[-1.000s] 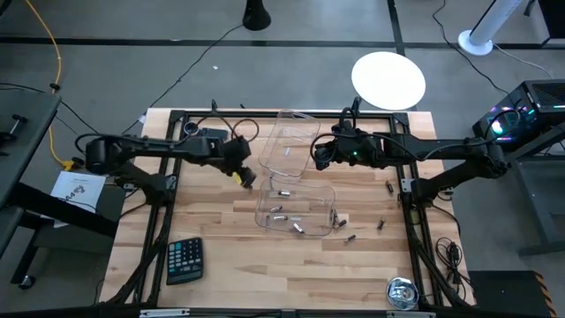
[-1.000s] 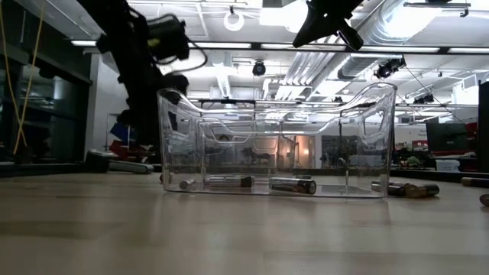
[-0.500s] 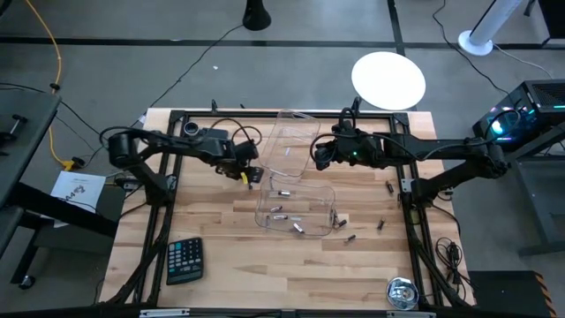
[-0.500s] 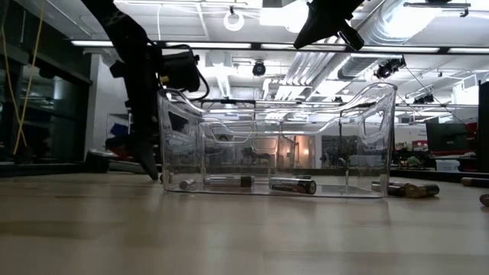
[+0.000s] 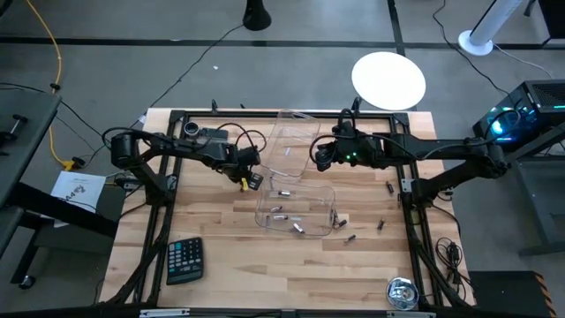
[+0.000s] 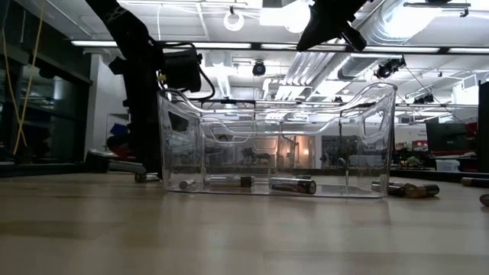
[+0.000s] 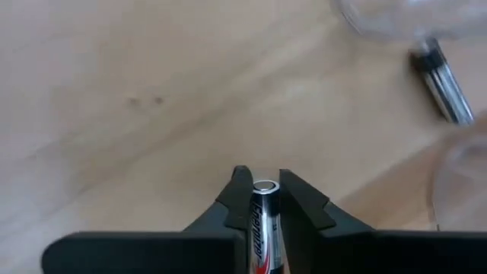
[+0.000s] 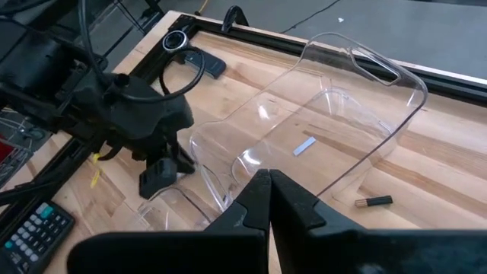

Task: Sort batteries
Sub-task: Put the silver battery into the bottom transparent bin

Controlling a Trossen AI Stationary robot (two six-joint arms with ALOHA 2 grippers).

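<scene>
the left hand, clenched on a battery, is down at the table beside the near clear tray left of frame centre. right hand, pinched empty, waits above the far tray

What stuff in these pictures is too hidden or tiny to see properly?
- Battery in the left gripper: left wrist view, its lower end is hidden between the fingers, label unreadable.
- Right gripper: right wrist view, nothing shows between its closed tips; hidden beyond.
- Loose batteries on the table: high view, too small to tell sizes.
- Calculator: keys too small to read.
</scene>
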